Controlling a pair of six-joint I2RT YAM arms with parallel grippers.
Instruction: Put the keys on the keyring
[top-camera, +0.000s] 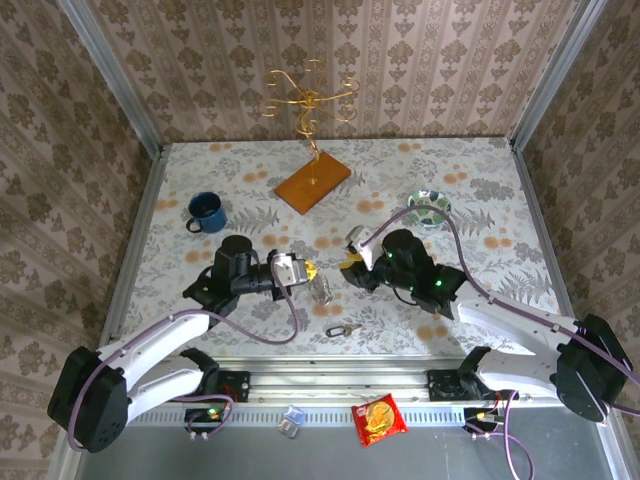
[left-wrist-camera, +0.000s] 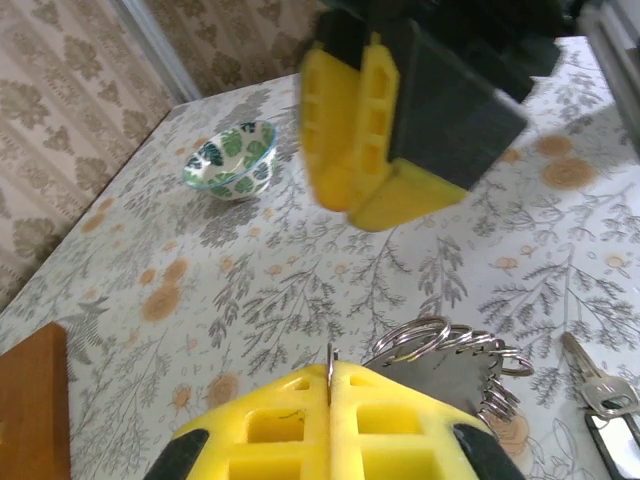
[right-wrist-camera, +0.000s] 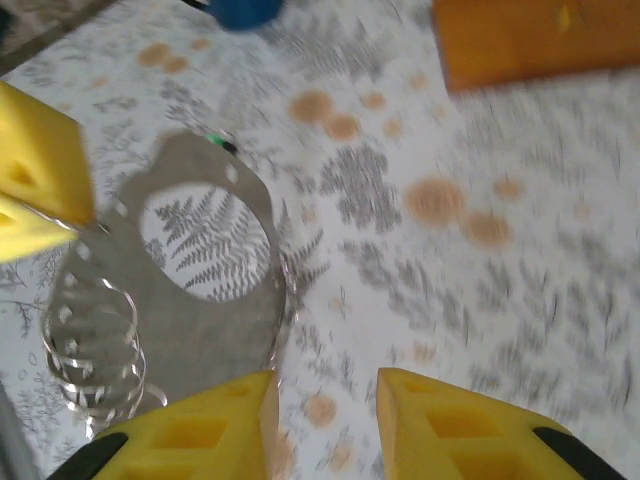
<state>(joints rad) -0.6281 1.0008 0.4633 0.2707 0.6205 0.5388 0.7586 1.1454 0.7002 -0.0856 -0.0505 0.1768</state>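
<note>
Left fingers (left-wrist-camera: 280, 425) pinched tight on edge of keyring (left-wrist-camera: 450, 360), mid desk (top-camera: 480, 190). Right fingers (right-wrist-camera: 450, 420) parted, holding nothing, just beside keyring. Silvery key (top-camera: 340, 329) lies on desk close by

Floral table (top-camera: 480, 290), mug (top-camera: 206, 212), bowl (top-camera: 429, 207), wooden base (top-camera: 313, 183), seemingly key (top-camera: 341, 329)

Beige wallpaper with a repeating damask motif covers the back wall (top-camera: 400, 70) and both side walls, left (top-camera: 50, 200) and right (top-camera: 600, 150). Aluminium posts (top-camera: 110, 70) run up the two far corners. The table (top-camera: 250, 165) carries a pale cloth printed with grey ferns and orange flowers. A slotted metal rail (top-camera: 330, 378) edges its near side, a grey ledge (top-camera: 150, 455) below. Light is even, shadows soft
</note>
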